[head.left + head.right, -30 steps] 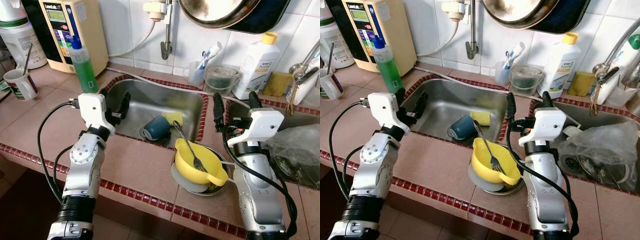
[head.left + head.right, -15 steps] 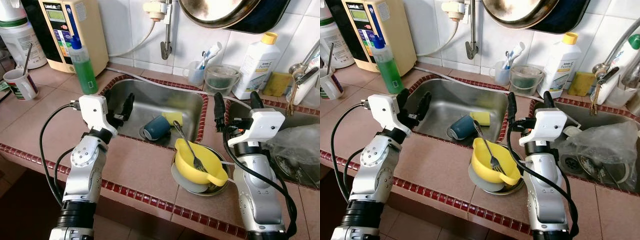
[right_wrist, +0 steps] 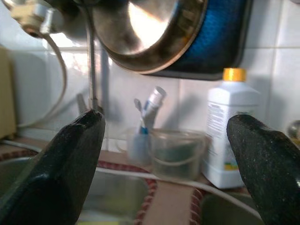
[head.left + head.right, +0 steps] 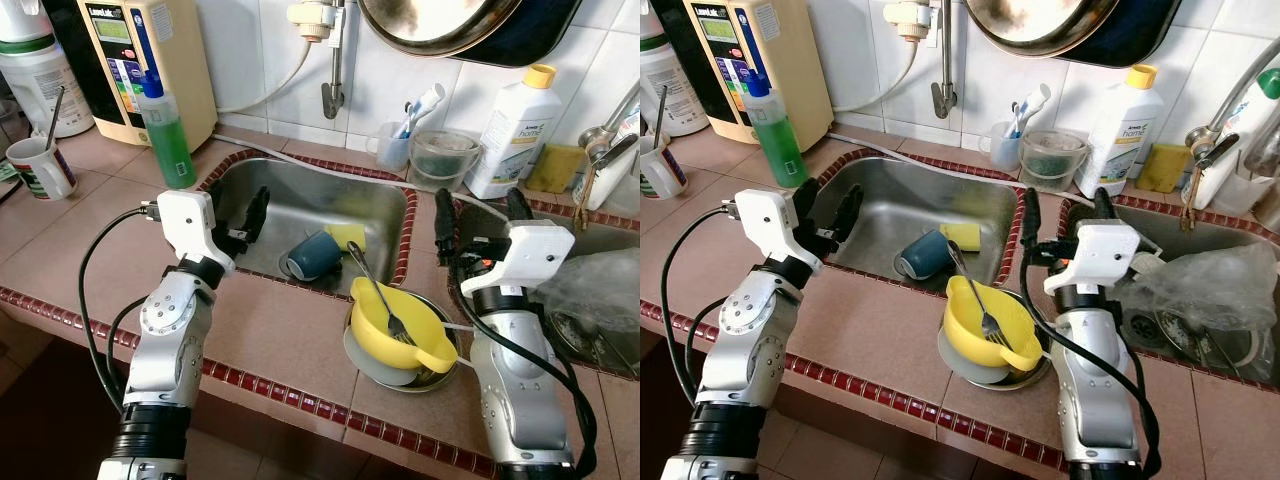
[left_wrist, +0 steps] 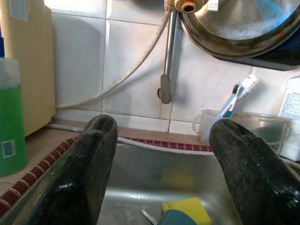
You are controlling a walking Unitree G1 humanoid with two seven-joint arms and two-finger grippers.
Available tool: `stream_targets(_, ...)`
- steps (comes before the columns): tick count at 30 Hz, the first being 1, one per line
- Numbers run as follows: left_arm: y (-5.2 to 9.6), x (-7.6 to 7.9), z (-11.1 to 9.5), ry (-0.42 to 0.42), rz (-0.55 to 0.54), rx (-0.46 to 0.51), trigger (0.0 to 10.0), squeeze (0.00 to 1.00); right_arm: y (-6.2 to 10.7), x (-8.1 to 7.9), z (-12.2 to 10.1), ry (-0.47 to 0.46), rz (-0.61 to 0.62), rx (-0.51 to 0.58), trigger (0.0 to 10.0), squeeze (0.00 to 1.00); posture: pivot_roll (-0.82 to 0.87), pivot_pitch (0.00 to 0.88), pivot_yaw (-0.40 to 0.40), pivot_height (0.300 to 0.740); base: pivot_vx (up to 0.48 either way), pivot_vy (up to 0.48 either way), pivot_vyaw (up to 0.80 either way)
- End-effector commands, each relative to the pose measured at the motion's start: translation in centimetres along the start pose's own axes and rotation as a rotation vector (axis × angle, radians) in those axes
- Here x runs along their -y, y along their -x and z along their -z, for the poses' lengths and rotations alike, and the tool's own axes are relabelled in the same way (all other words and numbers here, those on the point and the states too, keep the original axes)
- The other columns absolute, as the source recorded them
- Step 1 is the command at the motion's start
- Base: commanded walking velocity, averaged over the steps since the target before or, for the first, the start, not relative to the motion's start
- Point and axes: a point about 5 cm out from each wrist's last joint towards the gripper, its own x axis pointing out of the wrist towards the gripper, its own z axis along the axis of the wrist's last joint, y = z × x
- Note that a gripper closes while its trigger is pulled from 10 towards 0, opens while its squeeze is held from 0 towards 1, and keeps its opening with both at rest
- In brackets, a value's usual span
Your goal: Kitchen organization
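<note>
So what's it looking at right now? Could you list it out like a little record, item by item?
Place: tiled kitchen counter around a steel sink
In the sink: dark blue cup on its side, yellow sponge beside it
On the counter: yellow plastic bowl stacked on grey dishes, metal fork resting in it
By the wall: green liquid soap bottle, white bottle with yellow cap
Left tool: open, at the sink's left edge
Right tool: open, above the counter right of the sink

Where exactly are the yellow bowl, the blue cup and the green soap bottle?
yellow bowl (image 4: 385, 322): left eye view, inner wall.
blue cup (image 4: 312, 255): left eye view, its side.
green soap bottle (image 4: 168, 142): left eye view, green body.
</note>
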Motion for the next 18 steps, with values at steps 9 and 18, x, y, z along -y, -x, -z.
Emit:
stream_targets(9,0.0,0.3,-0.13,-0.002,0.026,-0.002,10.0,0.0,-0.17,0.49,-0.2,0.019,0.003,0.016,10.0,0.0,-0.01,0.0,0.003,0.74,-0.255,0.0,0.0)
stream_targets(18,0.03,0.43,-0.07,0.004,0.028,-0.002,10.0,0.0,-0.13,0.42,-0.2,0.02,-0.006,0.015,10.0,0.0,-0.02,0.0,-0.002,0.74,-0.265,0.0,0.0)
